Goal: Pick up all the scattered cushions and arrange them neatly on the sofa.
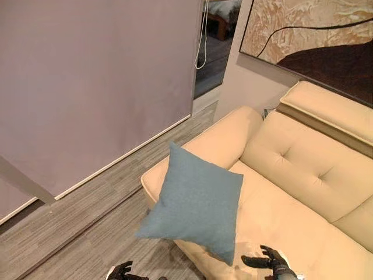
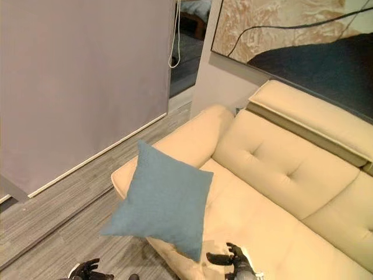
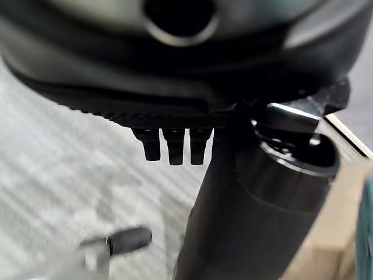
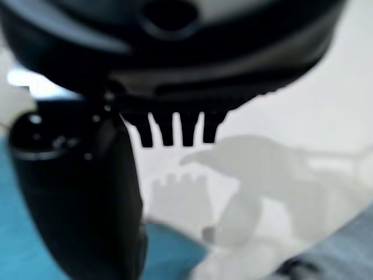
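A blue cushion (image 1: 195,204) lies aslant across the front edge of the cream sofa (image 1: 303,175) and the sofa's left armrest (image 1: 204,146). It is turned like a diamond: one corner points up toward the armrest, the opposite one down toward the seat's front edge, and its left corner juts out over the grey wood-look floor (image 1: 87,227). Whether its lowest corner touches the seat or hangs just above it cannot be told. The left robot hand (image 1: 121,272) shows at the lower edge of the eye views, over the floor in front of the sofa, below the cushion's left corner and apart from it; its fingers are spread and loose, holding nothing. The right robot hand (image 1: 265,259) sits over the seat's front edge, just beside the cushion's lowest corner, with thumb and fingers extended toward the cushion and nothing between them. In the right wrist view the fingers (image 4: 175,128) stand straight over the pale seat, with blue cloth beside the thumb. The seat to the right of the cushion lies bare up to the tufted backrest (image 1: 303,160). A grey blind (image 1: 93,81) hangs beyond the floor.
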Robot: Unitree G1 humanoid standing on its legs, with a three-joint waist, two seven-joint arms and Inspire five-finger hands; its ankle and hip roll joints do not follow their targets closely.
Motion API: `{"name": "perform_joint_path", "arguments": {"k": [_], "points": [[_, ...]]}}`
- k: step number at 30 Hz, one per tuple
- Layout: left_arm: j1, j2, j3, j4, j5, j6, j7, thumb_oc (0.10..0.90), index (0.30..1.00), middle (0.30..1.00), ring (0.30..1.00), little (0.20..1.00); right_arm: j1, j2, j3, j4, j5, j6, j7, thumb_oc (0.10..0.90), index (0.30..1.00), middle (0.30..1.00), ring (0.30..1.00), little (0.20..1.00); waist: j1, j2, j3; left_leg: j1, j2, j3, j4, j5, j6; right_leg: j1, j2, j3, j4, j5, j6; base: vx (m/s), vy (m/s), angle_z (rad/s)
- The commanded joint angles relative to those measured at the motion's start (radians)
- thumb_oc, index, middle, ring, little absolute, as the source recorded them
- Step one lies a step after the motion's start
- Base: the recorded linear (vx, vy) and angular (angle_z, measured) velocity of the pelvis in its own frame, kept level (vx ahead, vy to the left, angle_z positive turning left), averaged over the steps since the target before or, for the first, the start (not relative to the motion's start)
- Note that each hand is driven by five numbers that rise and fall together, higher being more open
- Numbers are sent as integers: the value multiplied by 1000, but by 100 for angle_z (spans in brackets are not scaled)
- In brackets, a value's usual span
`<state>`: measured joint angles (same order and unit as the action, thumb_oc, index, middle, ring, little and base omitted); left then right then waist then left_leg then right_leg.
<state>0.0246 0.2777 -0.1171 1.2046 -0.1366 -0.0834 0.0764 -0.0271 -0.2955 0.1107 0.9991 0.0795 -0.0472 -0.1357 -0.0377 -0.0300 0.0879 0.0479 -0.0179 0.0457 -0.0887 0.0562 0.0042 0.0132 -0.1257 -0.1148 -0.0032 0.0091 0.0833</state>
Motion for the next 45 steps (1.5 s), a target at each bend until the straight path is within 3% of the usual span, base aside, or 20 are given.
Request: {"name": "perform_joint_path", "arguments": {"k": [1,12,13,17,21,27,31,37,45], "points": [[0,36,19,16,19,-32,15,800,900,900,900,900,-123,-50,-3,-41,55,-61,-49,800,900,900,900,900,29,-13,-5,-10,15,27,18,-101,-20,-15,-16,15,8,0,71,-14,111,-42],[-12,44,45,-36,-44,-57,29,800,900,900,900,900,-169,-65,-10,-55,67,-66,-69,800,900,900,900,900,42,16,32,-55,6,31,13,-88,-18,-61,-44,-7,-11,23,82,-40,4,-9],[-27,55,77,-119,-126,-81,54,800,900,900,900,900,-187,-67,-13,-70,76,-71,-84,800,900,900,900,900,53,32,61,-95,4,25,16,-74,-20,-95,-51,-19,-14,33,81,-130,-15,3],[-37,63,96,-185,-177,-102,73,800,900,900,900,900,-199,-63,-15,-82,88,-75,-97,800,900,900,900,900,62,43,68,-125,5,19,14,-63,-21,-124,-54,-25,-19,42,81,-105,-9,12],[-88,75,129,-366,-317,-167,119,800,900,900,900,900,-243,-32,6,-128,125,-90,-119,800,900,900,900,900,84,64,84,-193,3,-3,1,-28,-30,-179,-61,-46,-37,59,77,-72,-11,12],[-124,59,127,-522,-398,-213,132,800,900,900,900,900,-284,-10,44,-166,126,-97,-135,800,900,900,900,900,95,73,97,-236,-2,-15,1,-14,-34,-215,-68,-55,-34,66,73,-47,4,7],[-154,43,111,-624,-440,-236,136,800,900,900,900,900,-306,3,74,-187,117,-99,-138,800,900,900,900,900,100,75,106,-250,-3,-20,1,-8,-38,-226,-73,-62,-31,66,71,-20,3,8],[-240,27,7,-796,-421,-258,130,800,900,900,900,900,-372,37,163,-213,84,-94,-137,800,900,900,900,900,99,67,126,-258,-2,-7,1,-9,-46,-234,-79,-56,-30,71,71,-9,-1,2],[-312,13,-100,-828,-360,-242,131,800,900,900,900,900,-413,52,224,-222,47,-83,-135,800,900,900,900,900,83,54,134,-271,1,16,7,-12,-44,-256,-81,-39,-35,83,73,0,6,-9]]}}
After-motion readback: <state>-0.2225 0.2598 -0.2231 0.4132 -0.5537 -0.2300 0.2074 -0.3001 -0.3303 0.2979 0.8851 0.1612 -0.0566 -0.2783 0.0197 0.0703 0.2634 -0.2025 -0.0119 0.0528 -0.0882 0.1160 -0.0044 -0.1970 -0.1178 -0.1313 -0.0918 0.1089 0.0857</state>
